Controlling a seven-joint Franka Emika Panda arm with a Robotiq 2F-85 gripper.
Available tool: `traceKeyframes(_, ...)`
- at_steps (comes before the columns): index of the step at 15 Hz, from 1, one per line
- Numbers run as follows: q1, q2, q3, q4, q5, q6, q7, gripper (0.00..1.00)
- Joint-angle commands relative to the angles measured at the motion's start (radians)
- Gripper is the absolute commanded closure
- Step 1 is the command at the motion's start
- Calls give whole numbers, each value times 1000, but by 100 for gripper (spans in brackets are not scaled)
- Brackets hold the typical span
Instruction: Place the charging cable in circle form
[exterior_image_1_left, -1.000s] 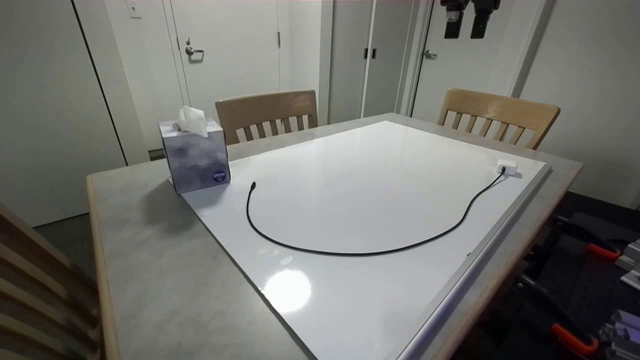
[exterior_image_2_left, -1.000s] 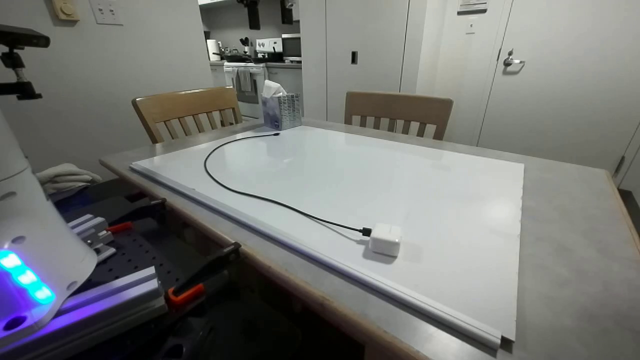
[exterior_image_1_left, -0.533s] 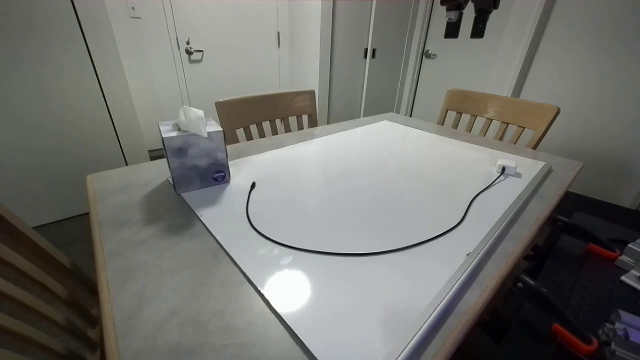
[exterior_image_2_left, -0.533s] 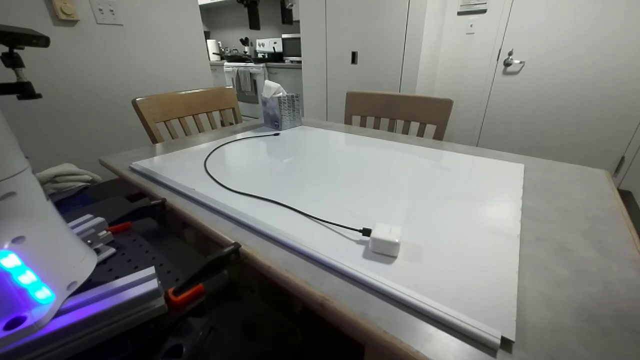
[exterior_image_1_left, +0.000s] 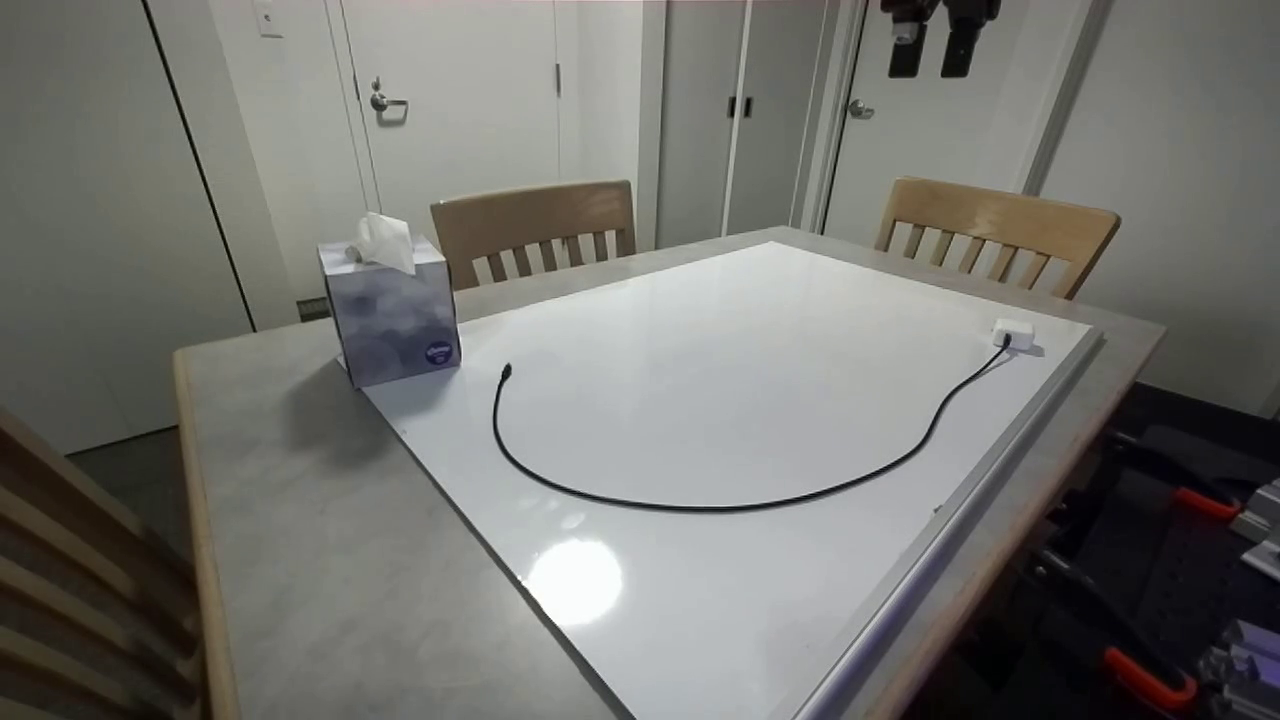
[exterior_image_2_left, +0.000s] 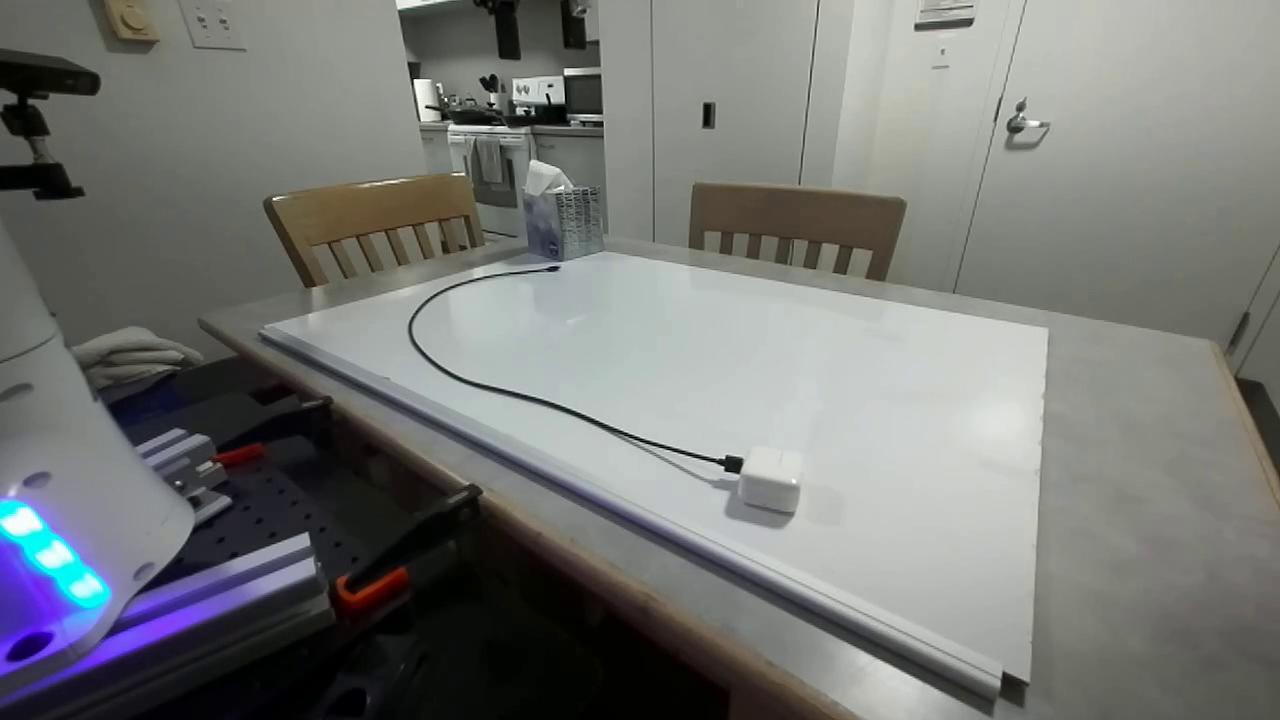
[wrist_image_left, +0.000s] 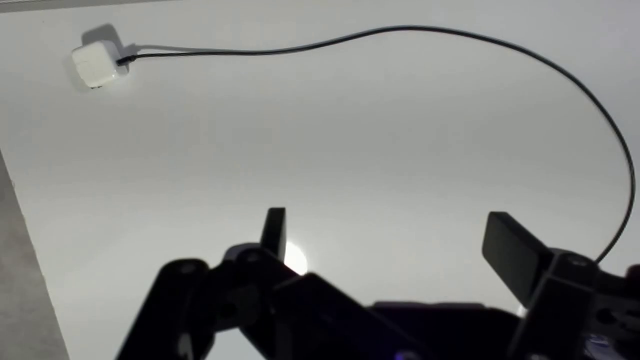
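A black charging cable (exterior_image_1_left: 717, 509) is lying in a wide, loose curve on a white board (exterior_image_1_left: 720, 400).
One end is meeting a white plug (exterior_image_1_left: 1013, 332) near the board's metal rail (exterior_image_1_left: 900, 603); the free end is resting near a tissue box (exterior_image_1_left: 395, 315), well apart from the plug. The curve is bulging towards me. The box is standing at the board's corner, a tissue (exterior_image_1_left: 385, 242) sticking up. A round patch of glare (exterior_image_1_left: 575, 582) is shining near the board's edge. Wooden chairs (exterior_image_1_left: 540, 212) are standing round the table (exterior_image_1_left: 330, 560), and high up, in front of a door (exterior_image_1_left: 950, 135), a gripper (exterior_image_1_left: 931, 72) is hanging with its two fingers (exterior_image_1_left: 958, 52) spread.
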Motion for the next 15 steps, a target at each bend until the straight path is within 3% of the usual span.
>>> traceKeyframes(1, -2, 0, 2, 2, 1, -2, 0, 0)
traceKeyframes(4, -11, -6, -11, -27, -14, 43, -26, 0)
traceKeyframes(11, -79, 0, -80, -155, -88, 297, -45, 0)
traceKeyframes(12, -59, 0, -67, -116, -59, 236, -41, 0)
traceKeyframes(15, -64, -1, -70, -124, -61, 245, -41, 0)
